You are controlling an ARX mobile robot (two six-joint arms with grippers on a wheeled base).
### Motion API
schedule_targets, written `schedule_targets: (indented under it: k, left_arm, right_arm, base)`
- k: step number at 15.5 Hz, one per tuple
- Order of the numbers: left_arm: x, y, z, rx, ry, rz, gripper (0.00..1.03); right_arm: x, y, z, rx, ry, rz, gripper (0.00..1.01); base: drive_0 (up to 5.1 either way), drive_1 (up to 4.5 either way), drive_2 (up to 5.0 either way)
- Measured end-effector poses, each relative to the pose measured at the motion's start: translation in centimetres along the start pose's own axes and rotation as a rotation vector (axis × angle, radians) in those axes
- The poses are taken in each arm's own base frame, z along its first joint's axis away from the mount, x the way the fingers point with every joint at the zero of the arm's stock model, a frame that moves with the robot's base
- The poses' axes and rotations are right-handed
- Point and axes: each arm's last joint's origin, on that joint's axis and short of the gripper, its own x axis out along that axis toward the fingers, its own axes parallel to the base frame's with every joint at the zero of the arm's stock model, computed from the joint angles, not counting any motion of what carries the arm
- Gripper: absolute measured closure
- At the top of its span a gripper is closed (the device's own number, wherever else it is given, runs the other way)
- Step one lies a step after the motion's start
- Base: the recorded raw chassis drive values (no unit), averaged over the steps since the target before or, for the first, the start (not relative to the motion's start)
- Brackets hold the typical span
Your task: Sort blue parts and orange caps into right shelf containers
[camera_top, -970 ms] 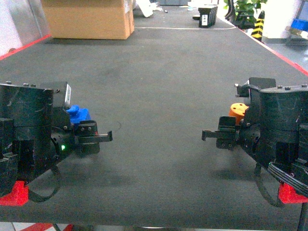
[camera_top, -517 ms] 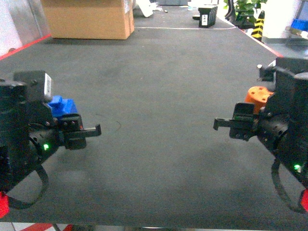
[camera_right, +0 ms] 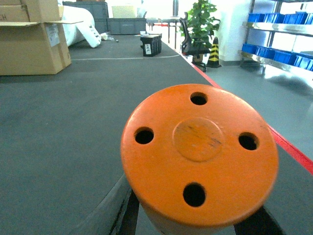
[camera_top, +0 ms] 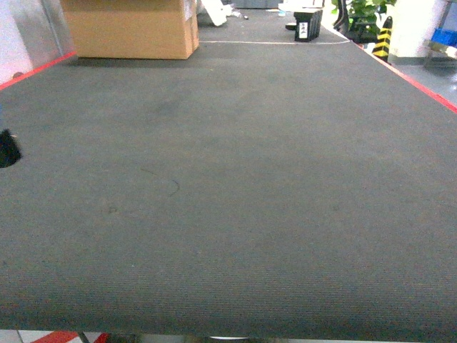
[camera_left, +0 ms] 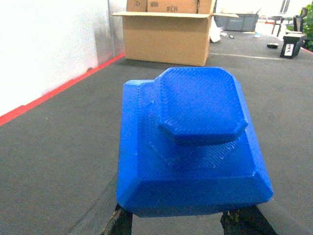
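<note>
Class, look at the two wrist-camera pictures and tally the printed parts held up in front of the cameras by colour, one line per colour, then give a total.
Blue part: 1
Orange cap: 1
Total: 2
</note>
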Motion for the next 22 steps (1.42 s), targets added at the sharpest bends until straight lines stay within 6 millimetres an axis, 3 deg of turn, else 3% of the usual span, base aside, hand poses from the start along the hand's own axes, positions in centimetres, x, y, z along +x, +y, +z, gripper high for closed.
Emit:
schedule_targets:
  k: [5, 7, 9, 11, 13, 16, 22]
  left_arm:
    - [-5.5, 1.0, 5.4, -0.084, -0.184, 0.008, 0.62]
    - [-5.5, 0.2, 6.0, -0.115, -0.206, -0.010, 0.62]
    - [-4.9, -0.4, 5.0, -0.055, -0.146, -0.011, 0.62]
    - [-4.8, 0.0, 5.5, -0.019, -0.098, -0.064, 0.62]
    - [-5.4, 2.1, 4.9, 0.029, -0.009, -0.182, 0.62]
    - [-6.0, 4.0, 2.6, 0.046, 0.055, -0.220, 0.62]
    - [-7.0, 6.4, 1.1, 0.038, 0.047, -0.218, 0.62]
  right_arm:
    - [-6.1, -2.0, 5.0, 0.085, -0.212, -0.040, 0.57]
    - [-5.8, -1.6, 5.2, 0.092, -0.241, -0.070, 0.57]
    - [-5.3, -1.1, 4.6, 0.053, -0.210, -0.056, 0.57]
    - [-5.0, -1.3, 4.9, -0.011, -0.145, 0.008, 0.57]
    - [-5.6, -3.5, 5.2, -0.035, -0.058, 0.135, 0.57]
    - [-6.2, -5.4, 2.3, -0.081, 0.079, 0.179, 0.57]
    - [-7.0, -7.7, 1.2, -0.065, 0.056, 0.175, 0.57]
  base:
    - [0.0, 0.00, 0.0]
    - [0.0, 0.00, 0.0]
    - [0.0, 0.00, 0.0]
    - [0.0, 0.00, 0.0]
    - [0.0, 0.00, 0.0]
    - [0.0, 0.00, 0.0]
    - [0.0, 0.00, 0.0]
